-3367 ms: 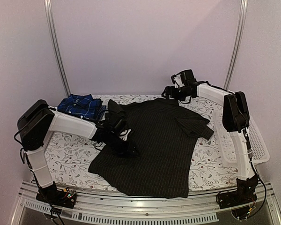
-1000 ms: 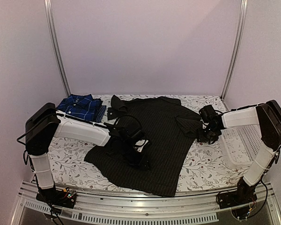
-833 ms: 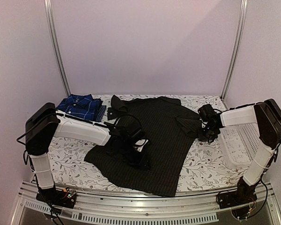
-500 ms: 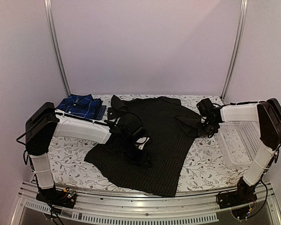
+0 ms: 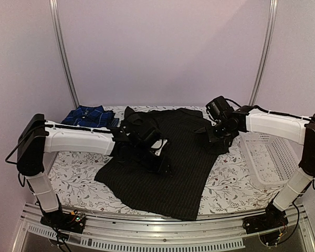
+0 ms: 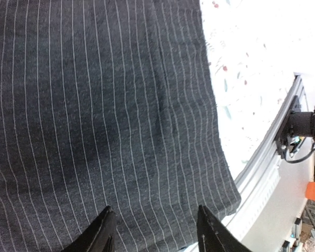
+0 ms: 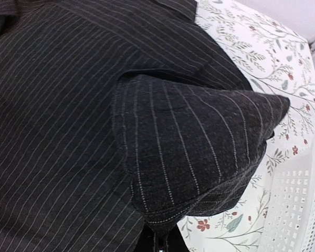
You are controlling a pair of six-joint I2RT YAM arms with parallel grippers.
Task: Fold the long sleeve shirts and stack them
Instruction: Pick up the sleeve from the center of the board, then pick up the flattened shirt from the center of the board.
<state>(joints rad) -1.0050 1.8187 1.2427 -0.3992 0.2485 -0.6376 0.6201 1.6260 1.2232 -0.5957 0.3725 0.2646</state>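
On the floral-clothed table (image 5: 76,176), the black pinstriped shirt (image 5: 181,170) lies spread across the middle, hem toward the near edge, collar at the back. Left gripper (image 6: 155,211) is down low over the shirt's body, fingers (image 6: 106,223) parted, nothing between them, only striped cloth beneath. Over on the right, the right gripper (image 5: 218,137) is clamped on the sleeve (image 7: 199,149), the cuff end pinched between its closed fingers and the sleeve doubled over onto the shirt's front. At the back left corner sits the plaid shirt (image 5: 89,116), folded, just beside the black shirt's other sleeve. The white mesh basket (image 5: 273,156) rests at the table's right edge.
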